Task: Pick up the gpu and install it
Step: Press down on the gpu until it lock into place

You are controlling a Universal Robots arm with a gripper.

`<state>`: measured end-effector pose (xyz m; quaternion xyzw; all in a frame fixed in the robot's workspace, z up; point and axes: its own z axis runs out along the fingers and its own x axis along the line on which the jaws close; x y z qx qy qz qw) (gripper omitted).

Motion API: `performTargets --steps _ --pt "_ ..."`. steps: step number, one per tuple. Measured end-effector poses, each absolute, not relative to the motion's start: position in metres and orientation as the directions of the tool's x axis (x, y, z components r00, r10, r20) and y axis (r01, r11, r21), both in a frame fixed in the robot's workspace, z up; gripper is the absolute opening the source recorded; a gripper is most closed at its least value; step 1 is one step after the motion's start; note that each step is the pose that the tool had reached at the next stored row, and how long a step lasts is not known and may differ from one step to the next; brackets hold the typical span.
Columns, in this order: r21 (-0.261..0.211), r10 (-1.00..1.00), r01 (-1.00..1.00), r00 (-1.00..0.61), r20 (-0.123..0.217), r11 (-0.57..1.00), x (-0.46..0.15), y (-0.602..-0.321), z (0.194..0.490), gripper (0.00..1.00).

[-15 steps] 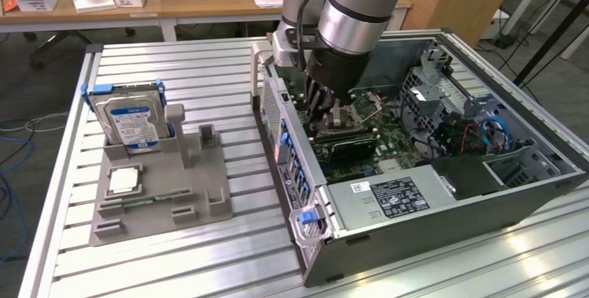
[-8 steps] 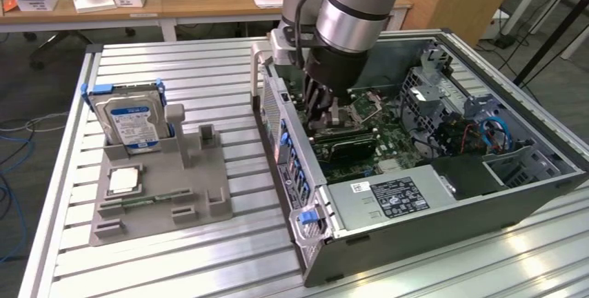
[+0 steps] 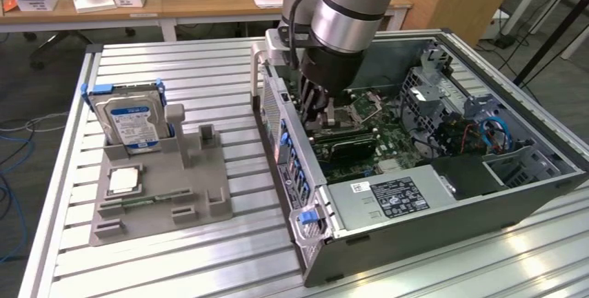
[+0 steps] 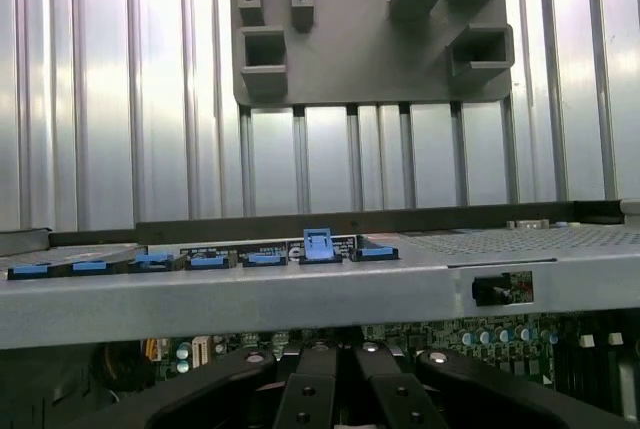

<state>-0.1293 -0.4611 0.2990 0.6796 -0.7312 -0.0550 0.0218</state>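
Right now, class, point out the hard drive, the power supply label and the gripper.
Hard drive (image 3: 130, 120): exterior view, on its blue-and-white label.
Power supply label (image 3: 398, 196): exterior view, middle of the black sticker.
Gripper (image 4: 337, 381): wrist view, between the black fingertips inside the case.

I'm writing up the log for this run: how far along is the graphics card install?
Done: the grey parts holder has no black card, only the blue-labelled silver hard drive, a silver chip and a green memory stick. In hand: the black gripper, shut, is down inside the open grey computer case over the green motherboard. Left: whether the card is seated can't be told.
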Motion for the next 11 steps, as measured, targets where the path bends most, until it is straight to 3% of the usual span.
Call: performTargets --steps 11 --pt "0.111 -0.996 -0.991 -0.076 -0.040 0.072 -0.1293 -0.4610 0.2934 0.11"
